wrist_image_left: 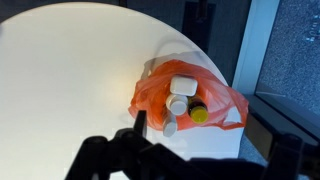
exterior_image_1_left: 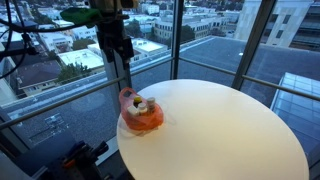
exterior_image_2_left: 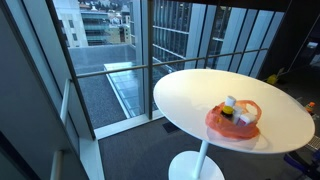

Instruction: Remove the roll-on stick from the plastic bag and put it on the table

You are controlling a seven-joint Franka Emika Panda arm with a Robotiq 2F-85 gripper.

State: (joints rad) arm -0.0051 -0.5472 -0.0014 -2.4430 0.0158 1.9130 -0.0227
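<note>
Roll-on stick (wrist_image_left: 178, 103), taken here to be the white capped cylinder, is shown lying inside the orange plastic bag (wrist_image_left: 150, 95). Which of the white items it is cannot be settled with certainty. The bag rests on the round white table (wrist_image_left: 70, 70), close to the rim.

The contents are resolved best in the wrist view. A squarish white container (wrist_image_left: 183, 85), a yellow-capped item (wrist_image_left: 200, 114) and a small round white cap (wrist_image_left: 170, 128) are packed against the cylinder in the open mouth of the bag. In both exterior views these items show as distinct white and yellow-capped containers in the bag's mouth.

The gripper (exterior_image_1_left: 117, 48) is shown as a whole only in an exterior view. It is raised above and behind the bag, well apart from it, and is set against the window glass (exterior_image_1_left: 60, 70). In the wrist view it appears merely as a dark silhouette along the lower edge, with the bag just beyond it. The jaws are parted wide, and nothing can be made out between them.

The table's pedestal (exterior_image_2_left: 196, 165) and the floor beneath are given only in an exterior view, where the bag is seen near the table's near edge.
</note>
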